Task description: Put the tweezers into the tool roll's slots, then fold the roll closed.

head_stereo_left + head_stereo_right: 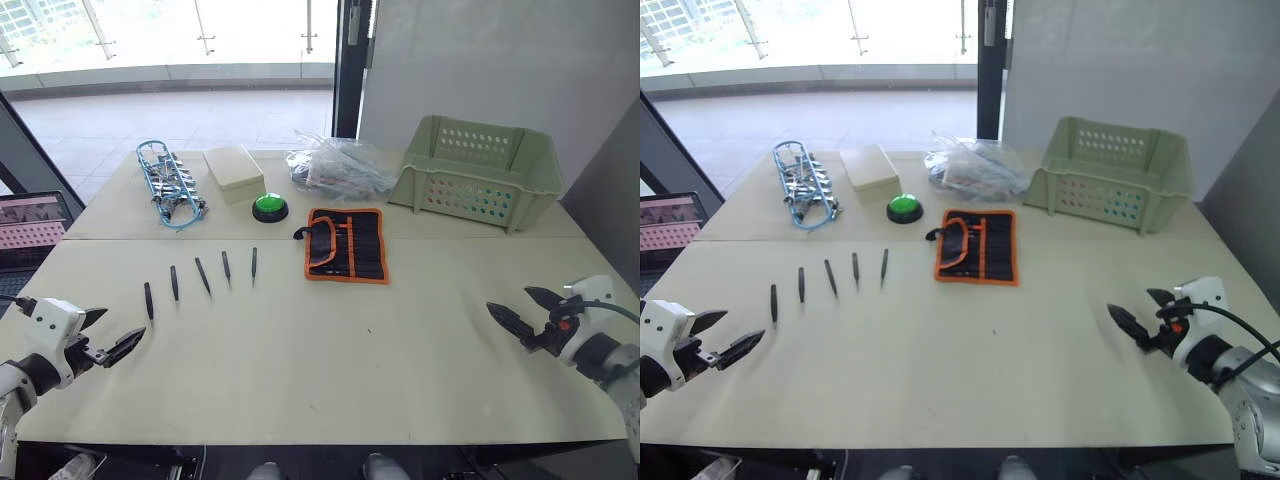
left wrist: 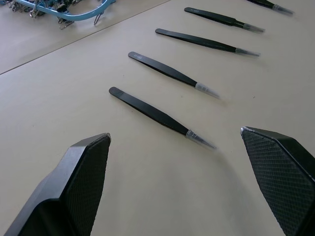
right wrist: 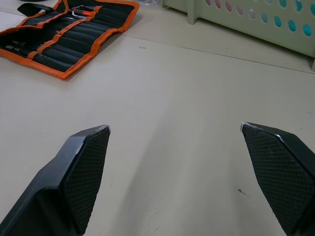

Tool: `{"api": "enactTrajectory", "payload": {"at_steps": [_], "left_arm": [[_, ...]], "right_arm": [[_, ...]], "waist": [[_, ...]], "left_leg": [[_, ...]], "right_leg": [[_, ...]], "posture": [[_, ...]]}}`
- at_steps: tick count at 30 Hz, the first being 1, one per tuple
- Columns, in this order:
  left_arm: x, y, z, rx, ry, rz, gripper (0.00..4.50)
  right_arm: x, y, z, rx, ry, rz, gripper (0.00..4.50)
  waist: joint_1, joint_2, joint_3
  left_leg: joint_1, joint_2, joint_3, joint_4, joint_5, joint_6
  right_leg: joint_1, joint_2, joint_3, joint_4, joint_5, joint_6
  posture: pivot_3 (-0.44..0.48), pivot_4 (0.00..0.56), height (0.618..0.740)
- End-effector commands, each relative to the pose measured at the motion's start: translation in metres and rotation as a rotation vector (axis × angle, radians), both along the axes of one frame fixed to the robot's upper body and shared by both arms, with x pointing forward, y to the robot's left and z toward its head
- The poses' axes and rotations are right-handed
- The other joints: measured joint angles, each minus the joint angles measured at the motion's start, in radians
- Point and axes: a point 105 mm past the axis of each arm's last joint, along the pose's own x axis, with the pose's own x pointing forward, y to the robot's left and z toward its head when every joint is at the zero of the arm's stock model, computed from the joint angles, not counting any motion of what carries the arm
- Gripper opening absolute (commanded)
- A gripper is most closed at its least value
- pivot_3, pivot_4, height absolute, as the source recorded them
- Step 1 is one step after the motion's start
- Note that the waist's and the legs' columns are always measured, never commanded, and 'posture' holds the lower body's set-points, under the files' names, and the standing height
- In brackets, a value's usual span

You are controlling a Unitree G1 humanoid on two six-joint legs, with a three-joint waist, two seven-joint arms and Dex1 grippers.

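On the table's (image 1: 300,380) left half, five tweezers (image 1: 202,276) are laid in a fanned row, each apart from the next, none held. Behind them a blue wire bundle (image 1: 168,184), a beige box (image 1: 233,171) and a green button (image 1: 269,206) are seen. At centre the tool roll (image 1: 346,244) is spread open and flat, its slots (image 3: 74,39) exposed; some slots are filled. Behind it lies a clear plastic bag (image 1: 335,165). To the right stands a green perforated basket (image 1: 478,170), its contents not visible. The left gripper (image 1: 105,339) is held low near the front edge, close to the leftmost tweezer, jaws spread. The right gripper (image 1: 525,310) is held over bare table, well apart from the roll, jaws likewise spread.
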Motion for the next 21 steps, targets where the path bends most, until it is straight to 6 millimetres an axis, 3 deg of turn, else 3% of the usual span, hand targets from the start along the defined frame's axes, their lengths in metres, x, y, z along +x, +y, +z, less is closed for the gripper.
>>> {"api": "enactTrajectory", "payload": {"at_steps": [1,9,13,15,17,21], "left_arm": [[-0.002,0.004,0.014,-0.004,-0.039,0.006,4.49],[-0.005,-0.002,0.015,-0.029,-0.029,-0.003,4.49],[-0.006,-0.019,0.02,-0.041,-0.056,-0.03,4.49],[-0.008,-0.036,0.026,-0.095,-0.072,-0.045,4.49],[-0.012,-0.061,0.032,-0.194,-0.078,-0.111,4.49],[-0.02,-0.102,0.035,-0.284,-0.081,-0.218,4.49]], "right_arm": [[0.0,-0.002,0.017,-0.028,-0.067,0.0,4.5],[0.004,0.003,0.02,-0.001,-0.079,0.002,4.5],[0.016,0.015,0.025,0.046,-0.089,0.013,4.5],[0.028,0.028,0.027,0.041,-0.083,0.025,4.5],[0.035,0.055,0.025,0.018,-0.045,0.098,4.5],[0.055,0.087,0.031,0.022,-0.031,0.071,4.5]], "waist": [[0.0,0.0,0.0],[0.0,0.0,0.0],[-0.003,0.0,0.0],[-0.004,0.0,0.0],[-0.005,0.0,0.0],[-0.002,0.0,0.0]], "left_leg": [[0.0,0.0,0.0,0.0,0.0,0.0],[0.0,0.0,0.0,0.0,0.0,0.0],[0.0,0.0,0.0,0.0,0.0,0.0],[0.0,0.0,0.001,0.0,0.0,0.0],[0.0,0.001,0.001,0.001,0.0,0.0],[0.0,0.001,0.001,0.001,0.0,0.0]], "right_leg": [[0.0,0.0,0.0,0.0,0.0,0.0],[0.0,0.0,0.0,0.0,0.0,0.0],[0.0,0.0,0.001,0.0,0.0,0.0],[0.0,0.0,0.001,0.001,0.0,0.0],[0.0,0.0,0.001,0.001,0.0,0.0],[-0.001,0.0,0.001,0.002,0.0,0.0]], "posture": [[0.0,0.15,0.74],[0.0,0.15,0.74],[0.0,0.15,0.74],[0.0,0.15,0.74],[0.0,0.15,0.74],[0.0,0.15,0.74]]}}
